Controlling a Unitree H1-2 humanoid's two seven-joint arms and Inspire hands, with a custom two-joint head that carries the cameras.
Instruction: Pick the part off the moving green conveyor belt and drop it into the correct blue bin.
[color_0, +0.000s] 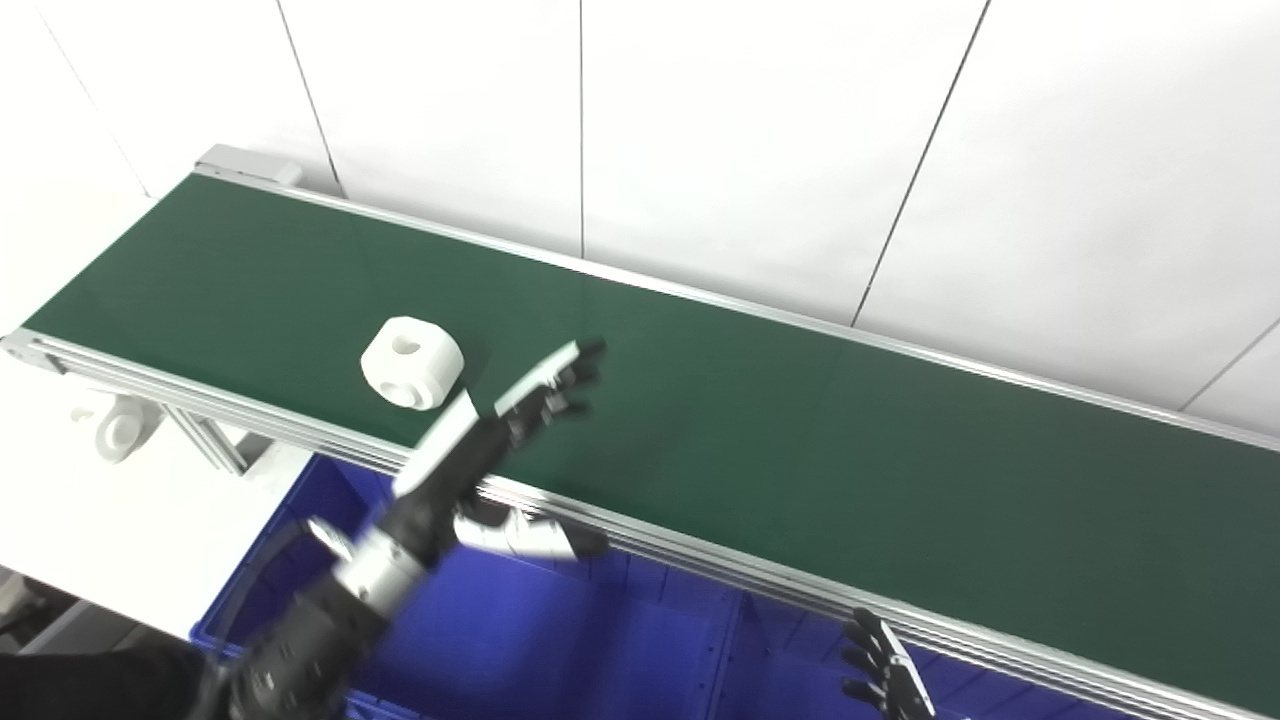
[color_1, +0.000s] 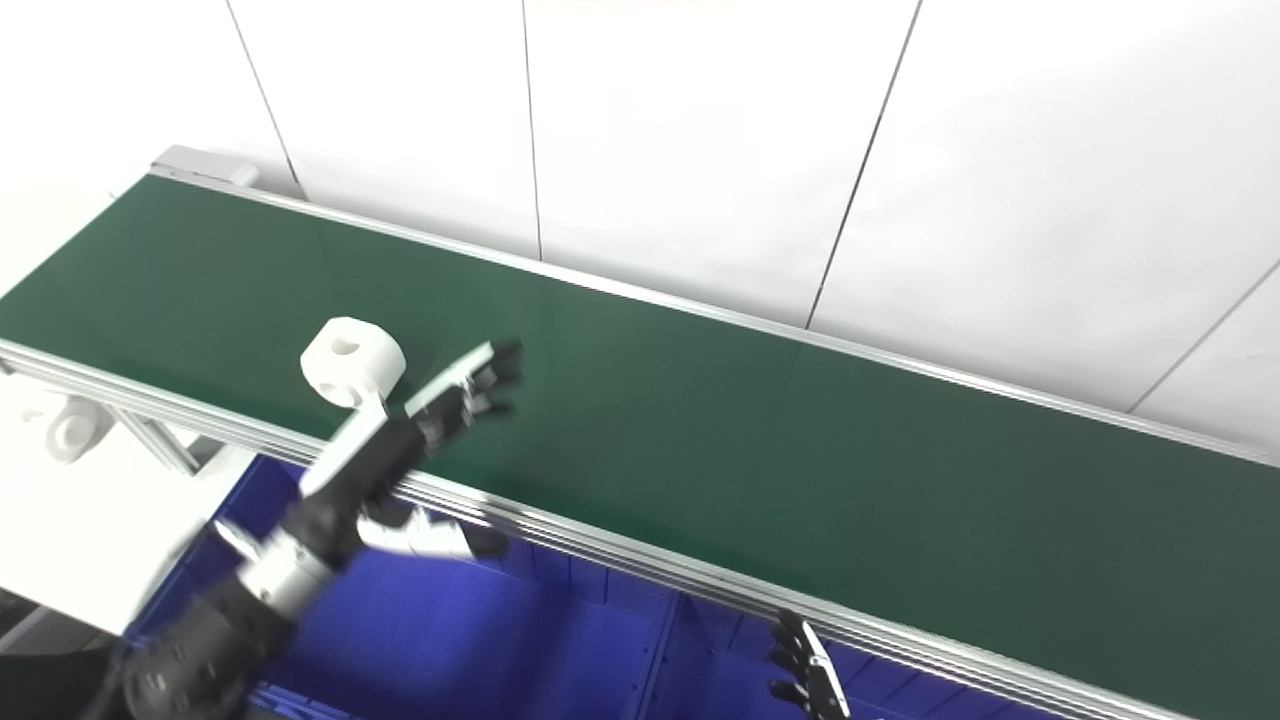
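Observation:
A white part (color_0: 412, 362), a rounded block with holes in its top and side, lies on the green conveyor belt (color_0: 760, 420) near its left end. My left hand (color_0: 500, 430) is open, its fingers stretched out over the belt's near edge, just right of the part and not touching it. Its thumb hangs below over the blue bin (color_0: 560, 640). My right hand (color_0: 885, 675) is low at the bottom edge, over the bin, fingers apart and empty.
The blue bin has dividers and sits under the belt's near rail (color_0: 700, 560). A white wall (color_0: 760, 130) runs behind the belt. A white bracket (color_0: 112, 425) sits below the belt's left end.

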